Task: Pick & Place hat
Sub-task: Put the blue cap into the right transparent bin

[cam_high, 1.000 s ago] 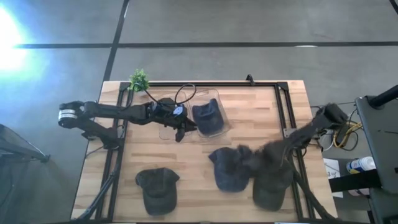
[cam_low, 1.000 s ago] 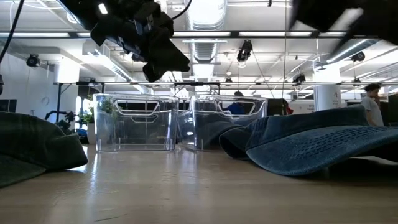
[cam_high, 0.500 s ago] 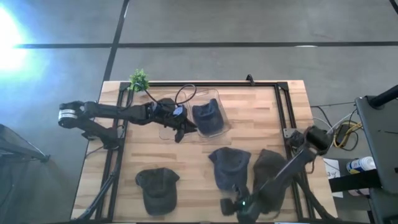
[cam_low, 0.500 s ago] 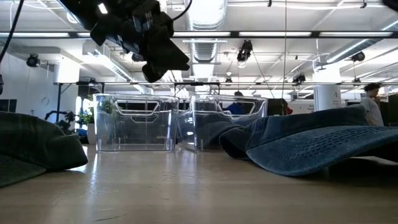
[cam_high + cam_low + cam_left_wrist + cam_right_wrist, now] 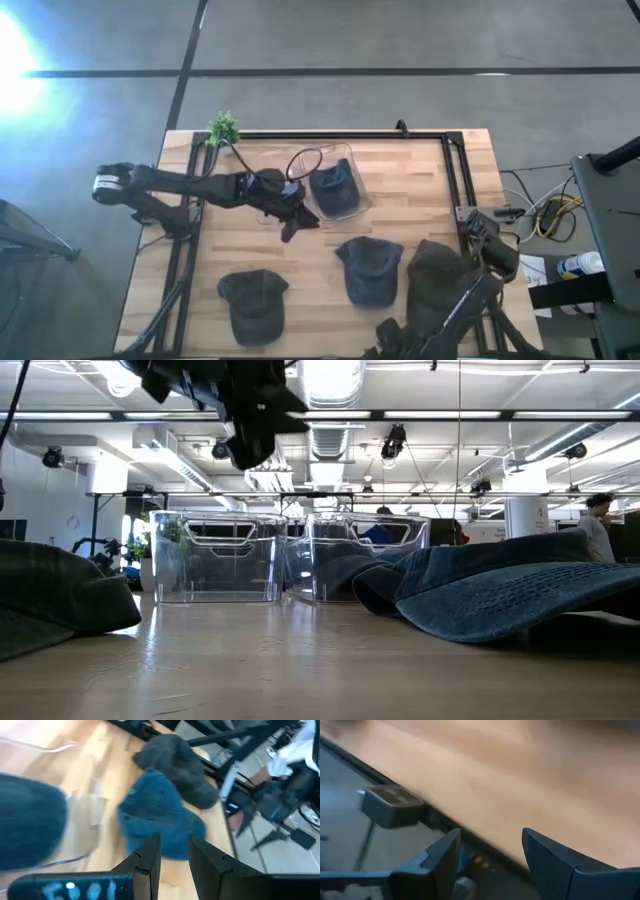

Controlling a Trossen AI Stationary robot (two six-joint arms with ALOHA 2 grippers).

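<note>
Hovering at the frame's centre beside the clear bin (image 5: 340, 190) (one blue hat (image 5: 333, 186) inside), the left gripper (image 5: 291, 222) held nothing, its fingers narrowly parted, while the right gripper (image 5: 490, 855) hung half open over the table's edge (image 5: 470, 837).

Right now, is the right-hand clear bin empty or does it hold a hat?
It holds a hat: a blue cap lies inside the right-hand clear bin.
</note>
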